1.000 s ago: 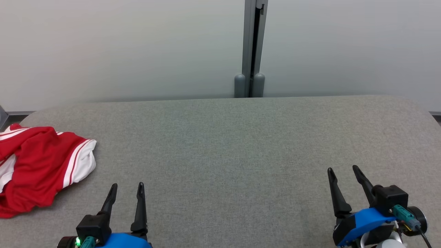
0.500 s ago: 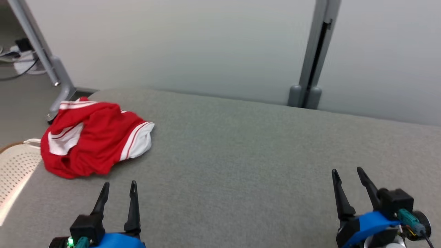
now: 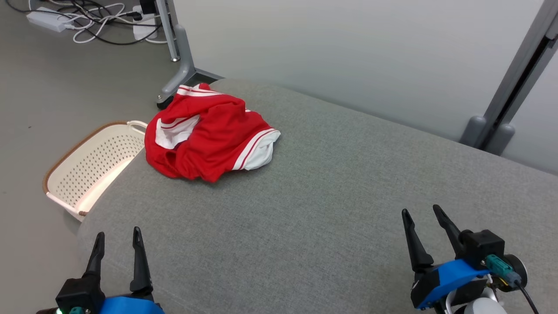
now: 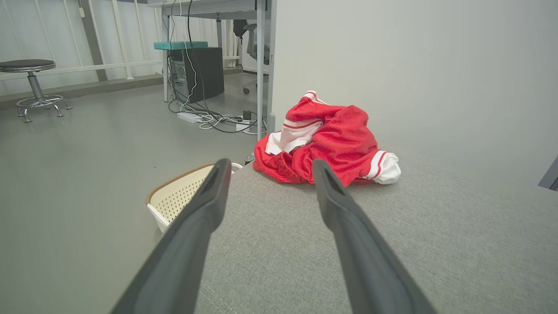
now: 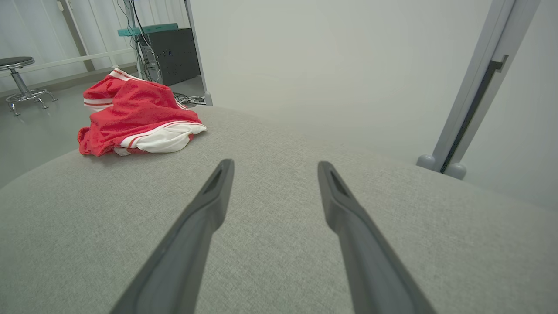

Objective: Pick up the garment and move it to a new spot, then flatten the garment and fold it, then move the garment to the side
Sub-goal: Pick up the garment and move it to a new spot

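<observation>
The garment (image 3: 209,139), red with white panels and white stripes, lies in a crumpled heap at the far left corner of the grey tabletop (image 3: 331,200). It is bunched up enough that it may be a shirt or shorts; the folds hide which. One white-edged end points toward the middle of the tabletop, and a striped edge sits at the far rim.

The left hand (image 3: 118,232) hovers over the near left edge of the tabletop, its two dark fingers spread apart and grasping nothing. In the left wrist view the garment sits ahead, just beyond the fingertips' line and slightly to the right. The right hand (image 3: 420,209) is over the near right part of the tabletop, well apart from the garment, fingers likewise spread and empty.

On the floor (image 3: 52,96) beside the tabletop's left edge stands a cream perforated basket (image 3: 83,168) with a brown rim, near the garment but lower. Beyond it, cables (image 3: 98,28) lie tangled by a grey leg. A pale partition (image 3: 331,48) runs behind the tabletop, with a grey post (image 3: 516,76) at its right. A stool (image 4: 28,66) stands far off in the left wrist view.
</observation>
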Robot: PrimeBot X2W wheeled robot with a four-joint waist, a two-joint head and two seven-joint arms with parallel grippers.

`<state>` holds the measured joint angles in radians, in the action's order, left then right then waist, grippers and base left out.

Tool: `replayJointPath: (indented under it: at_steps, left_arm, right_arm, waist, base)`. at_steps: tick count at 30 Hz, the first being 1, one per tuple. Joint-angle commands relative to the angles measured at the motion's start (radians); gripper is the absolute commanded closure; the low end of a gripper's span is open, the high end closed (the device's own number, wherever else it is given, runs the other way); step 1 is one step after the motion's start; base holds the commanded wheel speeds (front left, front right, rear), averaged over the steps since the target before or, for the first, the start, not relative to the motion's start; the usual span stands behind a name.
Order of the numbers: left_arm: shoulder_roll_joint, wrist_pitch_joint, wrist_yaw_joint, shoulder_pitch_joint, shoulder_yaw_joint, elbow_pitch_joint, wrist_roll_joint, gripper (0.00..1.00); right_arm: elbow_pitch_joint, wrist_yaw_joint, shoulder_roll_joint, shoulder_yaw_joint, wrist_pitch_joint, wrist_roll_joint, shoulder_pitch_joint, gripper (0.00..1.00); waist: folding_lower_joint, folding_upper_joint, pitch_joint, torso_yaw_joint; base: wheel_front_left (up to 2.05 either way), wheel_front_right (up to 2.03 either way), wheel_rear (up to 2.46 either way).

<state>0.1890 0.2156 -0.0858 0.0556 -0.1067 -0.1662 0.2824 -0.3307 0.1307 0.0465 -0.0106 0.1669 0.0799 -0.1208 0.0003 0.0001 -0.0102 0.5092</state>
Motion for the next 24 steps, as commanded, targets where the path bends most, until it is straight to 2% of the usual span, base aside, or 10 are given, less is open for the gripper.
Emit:
replayJointPath:
  at_steps: [1,5,13,18,24]
  left_arm:
    - [-0.001,0.008,-0.009,0.011,0.006,0.012,0.003,0.0]
    - [-0.01,0.023,-0.036,0.045,0.028,0.046,0.014,0.0]
    - [-0.014,0.03,-0.048,0.064,0.029,0.069,0.015,0.0]
    - [-0.01,0.01,-0.041,0.038,0.012,0.063,0.013,0.0]
    - [0.008,-0.056,-0.003,-0.074,-0.009,0.044,0.032,0.0]
  right_arm:
    - [0.003,0.0,0.007,-0.007,-0.005,-0.007,-0.017,0.0]
    - [-0.013,0.0,0.007,-0.04,-0.013,-0.012,-0.053,0.0]
    - [-0.029,0.0,0.007,-0.053,-0.006,-0.017,-0.071,0.0]
    - [-0.035,0.0,0.007,-0.034,0.001,-0.015,-0.056,0.0]
    - [-0.021,0.0,0.007,-0.013,-0.002,-0.021,-0.039,0.0]
  waist:
    - [-0.0003,-0.0001,0.028,0.024]
    - [-0.0003,-0.0001,0.049,0.033]
    - [-0.0003,-0.0001,0.059,0.034]
    - [-0.0003,-0.0001,0.054,0.03]
    - [-0.0003,-0.0001,0.06,0.025]
  base:
    - [0.0,0.0,0.0]
    - [0.0,0.0,0.0]
    - [0.0,0.0,0.0]
    - [0.0,0.0,0.0]
    - [0.0,0.0,0.0]
